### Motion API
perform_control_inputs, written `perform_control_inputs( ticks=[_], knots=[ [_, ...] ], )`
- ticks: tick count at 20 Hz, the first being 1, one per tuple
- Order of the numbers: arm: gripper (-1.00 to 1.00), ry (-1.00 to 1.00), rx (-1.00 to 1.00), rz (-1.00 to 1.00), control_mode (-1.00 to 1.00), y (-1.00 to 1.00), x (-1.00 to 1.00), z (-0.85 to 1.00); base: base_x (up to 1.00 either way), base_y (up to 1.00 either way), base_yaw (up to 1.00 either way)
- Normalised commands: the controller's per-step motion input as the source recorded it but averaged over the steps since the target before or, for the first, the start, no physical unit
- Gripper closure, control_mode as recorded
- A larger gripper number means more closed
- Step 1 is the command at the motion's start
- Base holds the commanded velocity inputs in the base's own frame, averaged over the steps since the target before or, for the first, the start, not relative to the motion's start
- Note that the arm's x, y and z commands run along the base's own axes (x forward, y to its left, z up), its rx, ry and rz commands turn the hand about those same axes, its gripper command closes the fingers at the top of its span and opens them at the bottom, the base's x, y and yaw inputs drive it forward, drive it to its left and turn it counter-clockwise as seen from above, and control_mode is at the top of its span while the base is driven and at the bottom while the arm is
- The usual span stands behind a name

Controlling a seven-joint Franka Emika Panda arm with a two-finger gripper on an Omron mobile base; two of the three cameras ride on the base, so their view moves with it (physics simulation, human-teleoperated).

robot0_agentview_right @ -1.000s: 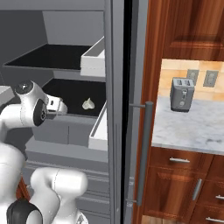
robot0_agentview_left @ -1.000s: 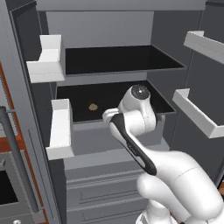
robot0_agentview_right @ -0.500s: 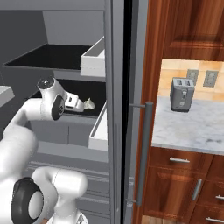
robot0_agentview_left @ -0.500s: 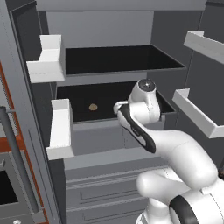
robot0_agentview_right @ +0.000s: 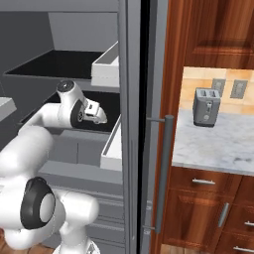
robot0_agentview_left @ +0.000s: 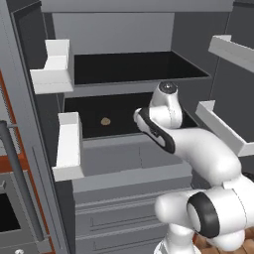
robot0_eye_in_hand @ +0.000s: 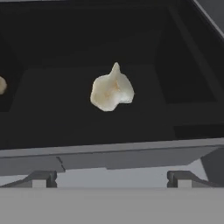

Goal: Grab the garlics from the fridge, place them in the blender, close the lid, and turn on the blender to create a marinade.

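The fridge (robot0_agentview_left: 114, 30) stands open in front of me. On its dark lower shelf (robot0_agentview_left: 119, 106) lie two garlics. One whitish lumpy garlic (robot0_eye_in_hand: 112, 89) sits straight ahead of my gripper (robot0_eye_in_hand: 111, 179), a short way beyond the shelf's front lip. The second garlic (robot0_eye_in_hand: 2, 85) lies further left; it is the tan spot (robot0_agentview_left: 105, 121) in the left base view. My fingertips (robot0_eye_in_hand: 43, 179) stand wide apart with nothing between them, so the gripper is open. From the right, my gripper (robot0_agentview_right: 99, 118) reaches over the shelf's front. The blender and the lid are out of view.
White door bins hang on both sides: left (robot0_agentview_left: 67, 149), right (robot0_agentview_left: 223, 126). Grey drawers (robot0_agentview_left: 129, 163) sit below the shelf. Right of the fridge's edge and bar handle (robot0_agentview_right: 166, 168), a toaster (robot0_agentview_right: 206, 106) stands on a marble counter (robot0_agentview_right: 218, 149) over wood cabinets.
My arm has swung right and forward, bringing the hand up to the lower shelf. In the right base view the hand now covers the garlic there. The jaws stayed open.
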Motion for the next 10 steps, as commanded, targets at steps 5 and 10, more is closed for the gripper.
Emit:
perform_control_inputs(
  ticks=[5, 10],
  knots=[
    [-1.0, 0.0, -0.05, -0.02, -1.0, -0.01, 0.4, -0.19, 0.0, 0.0, 0.0],
    [-1.0, 0.0, -0.05, -0.01, -1.0, 0.0, 0.4, -0.25, 0.0, 0.0, 0.0]
  ],
)
